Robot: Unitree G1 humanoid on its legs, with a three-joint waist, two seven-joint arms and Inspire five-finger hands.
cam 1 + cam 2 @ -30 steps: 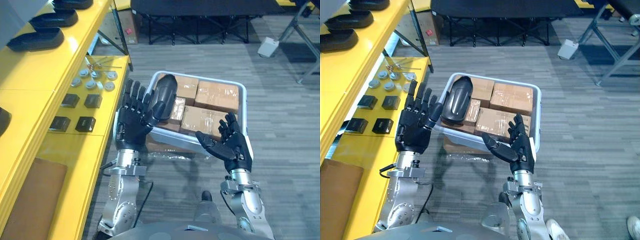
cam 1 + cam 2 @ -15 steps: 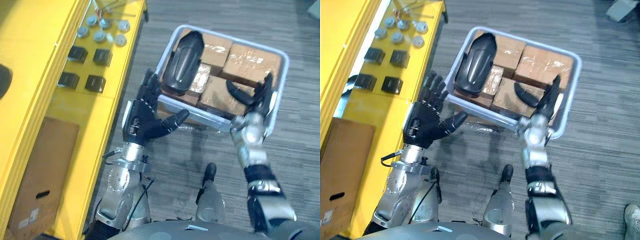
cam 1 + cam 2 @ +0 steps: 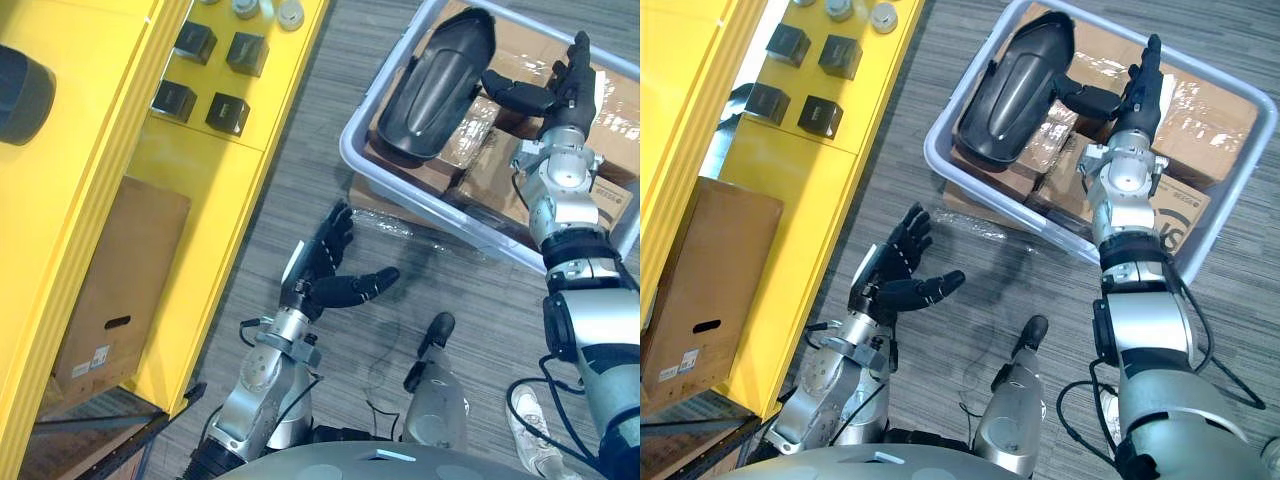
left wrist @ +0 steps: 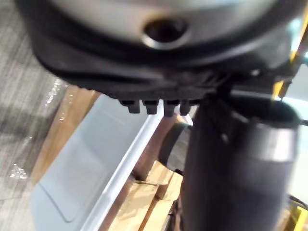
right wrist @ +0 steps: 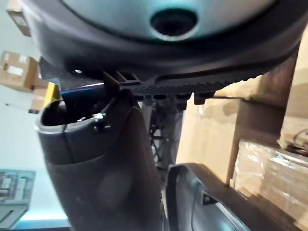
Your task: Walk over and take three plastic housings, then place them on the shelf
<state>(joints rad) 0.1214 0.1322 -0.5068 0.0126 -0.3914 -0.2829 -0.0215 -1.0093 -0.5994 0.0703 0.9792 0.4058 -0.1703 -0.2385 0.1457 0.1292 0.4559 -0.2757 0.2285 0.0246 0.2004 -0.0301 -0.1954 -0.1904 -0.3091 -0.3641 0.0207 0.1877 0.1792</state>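
Beside yellow shelf, bin sits on cardboard box.

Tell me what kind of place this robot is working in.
Probably a factory or warehouse floor: long yellow shelving holding small black blocks, and a pale grey plastic bin of taped cardboard boxes with a black plastic housing.

Dark housing on shelf cropped at the edge; bin cut off at top, boxes partly covered

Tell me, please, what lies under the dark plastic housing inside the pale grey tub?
Brown cardboard boxes, some film-wrapped, lie under the dark plastic housing in the pale grey tub. The tub's floor is covered.
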